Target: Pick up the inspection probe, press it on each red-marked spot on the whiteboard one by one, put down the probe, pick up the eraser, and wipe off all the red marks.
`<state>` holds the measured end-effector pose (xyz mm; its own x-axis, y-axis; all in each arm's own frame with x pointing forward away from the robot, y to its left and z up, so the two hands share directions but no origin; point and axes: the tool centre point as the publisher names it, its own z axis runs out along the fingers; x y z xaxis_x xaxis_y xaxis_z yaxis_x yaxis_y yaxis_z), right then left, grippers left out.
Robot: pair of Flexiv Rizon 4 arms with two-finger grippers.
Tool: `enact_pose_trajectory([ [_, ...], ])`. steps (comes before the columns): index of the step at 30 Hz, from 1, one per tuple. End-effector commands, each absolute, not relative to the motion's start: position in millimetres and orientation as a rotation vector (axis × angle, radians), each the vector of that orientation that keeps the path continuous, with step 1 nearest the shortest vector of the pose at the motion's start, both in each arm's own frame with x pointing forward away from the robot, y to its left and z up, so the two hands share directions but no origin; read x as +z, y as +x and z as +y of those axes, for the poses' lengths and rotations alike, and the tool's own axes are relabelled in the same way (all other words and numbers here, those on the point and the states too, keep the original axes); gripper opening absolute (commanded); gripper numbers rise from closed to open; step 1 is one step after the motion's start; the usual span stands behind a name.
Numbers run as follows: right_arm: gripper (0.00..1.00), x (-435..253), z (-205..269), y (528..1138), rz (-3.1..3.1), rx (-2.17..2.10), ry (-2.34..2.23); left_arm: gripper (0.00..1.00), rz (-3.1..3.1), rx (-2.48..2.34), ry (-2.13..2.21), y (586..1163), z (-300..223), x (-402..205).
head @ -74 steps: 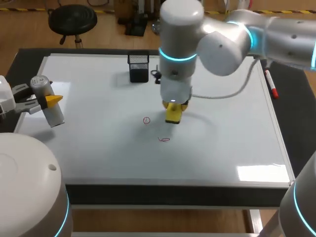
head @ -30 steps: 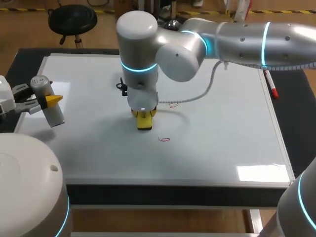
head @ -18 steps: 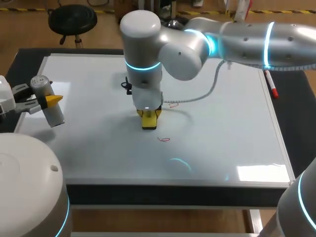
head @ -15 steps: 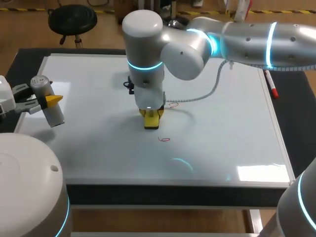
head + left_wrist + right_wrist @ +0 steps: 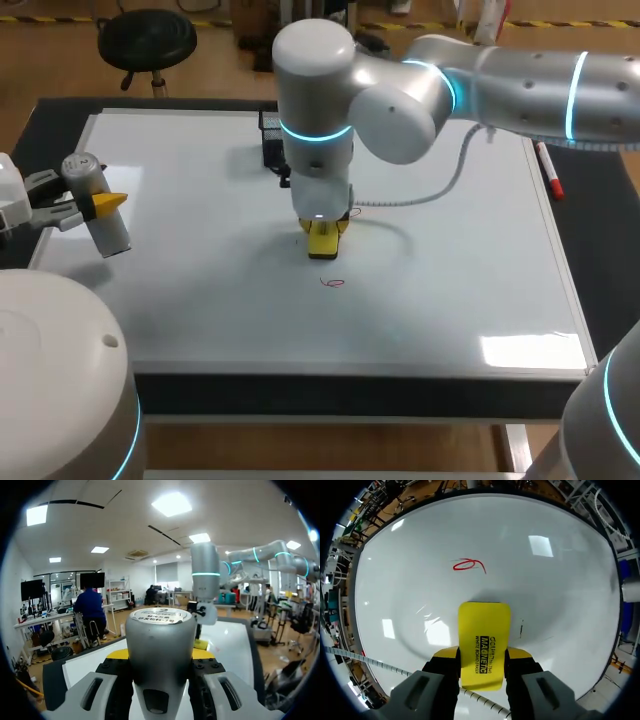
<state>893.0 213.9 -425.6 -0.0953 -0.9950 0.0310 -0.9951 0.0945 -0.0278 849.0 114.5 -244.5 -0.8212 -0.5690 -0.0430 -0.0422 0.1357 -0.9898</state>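
Your right gripper (image 5: 482,661) is clamped on the eraser (image 5: 484,635), with its fingers on the two long sides near the back end. The eraser's face appears to rest on the whiteboard (image 5: 560,595). It looks light, with a stiff shell and a soft pad, so it should slide easily. Keep it flat, because a hold that far back could let the front lift. One red mark (image 5: 467,565) lies just ahead of it. Your left gripper (image 5: 97,206) holds the probe (image 5: 100,215) near the whiteboard's left edge. The probe is smooth, grey and likely slippery, and it is gripped below its cap.
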Motion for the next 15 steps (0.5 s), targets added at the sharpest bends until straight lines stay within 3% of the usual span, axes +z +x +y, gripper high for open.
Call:
enact_pose_trajectory([
  [1,0.00,-414,209,893,-2.319,0.069,2.120,0.00,2.004,-1.727,-0.587,849,113,-244],
  [15,0.00,-385,175,923,-2.498,-0.049,2.005,0.00,2.004,-1.727,-0.587,849,113,-244],
])
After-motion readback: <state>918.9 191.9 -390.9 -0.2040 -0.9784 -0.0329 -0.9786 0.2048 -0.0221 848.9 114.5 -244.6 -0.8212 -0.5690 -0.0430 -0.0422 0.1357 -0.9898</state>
